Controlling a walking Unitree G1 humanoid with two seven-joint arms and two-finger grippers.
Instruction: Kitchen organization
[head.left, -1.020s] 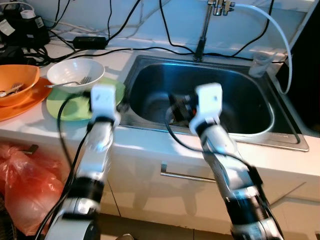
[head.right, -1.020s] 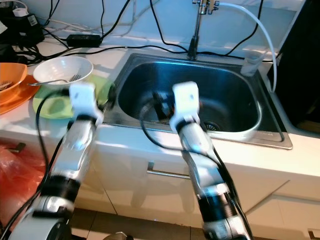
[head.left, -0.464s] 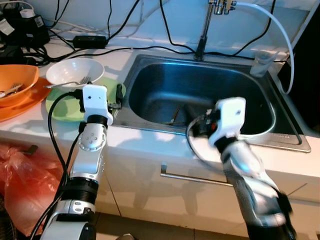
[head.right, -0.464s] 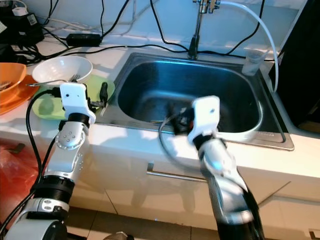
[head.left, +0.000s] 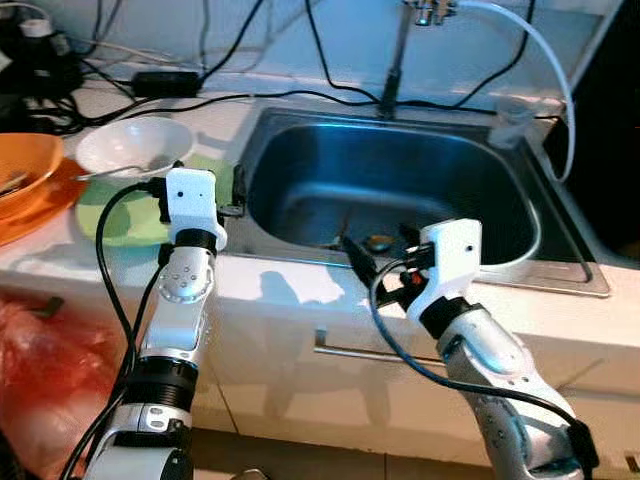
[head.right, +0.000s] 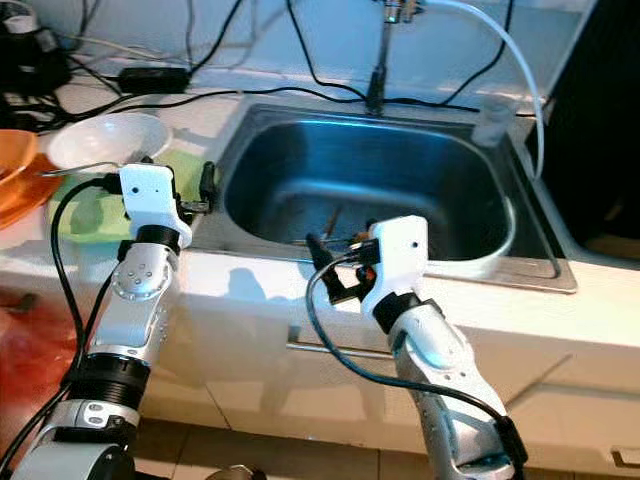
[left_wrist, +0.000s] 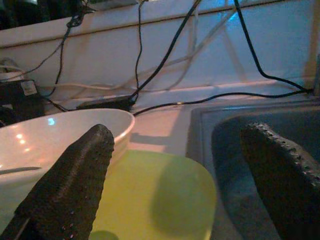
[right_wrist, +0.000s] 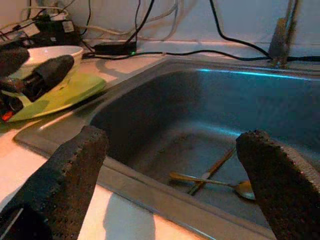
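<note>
A steel sink (head.left: 300, 150) holds a gold spoon (right_wrist: 216, 181) and another utensil on its floor. My right gripper (right_wrist: 172, 139) hovers open and empty over the sink's front rim, pointing into the basin. On the counter to the left lies a green plate (head.left: 112, 212) with a white bowl (head.left: 132, 145) and a fork on its far edge. My left gripper (left_wrist: 177, 135) is open and empty just above the plate's right edge, beside the sink's left rim.
An orange bowl (head.left: 20, 165) on an orange plate sits at the far left. Black cables (head.left: 300, 95) and a power brick run along the back wall. A faucet (head.left: 395, 60) and a clear cup (head.left: 508, 122) stand behind the sink. A red bag (head.left: 40, 370) hangs below the counter.
My right gripper has pulled back from inside the basin to the sink's front rim. The left arm drew back slightly, then held still over the plate's edge.
</note>
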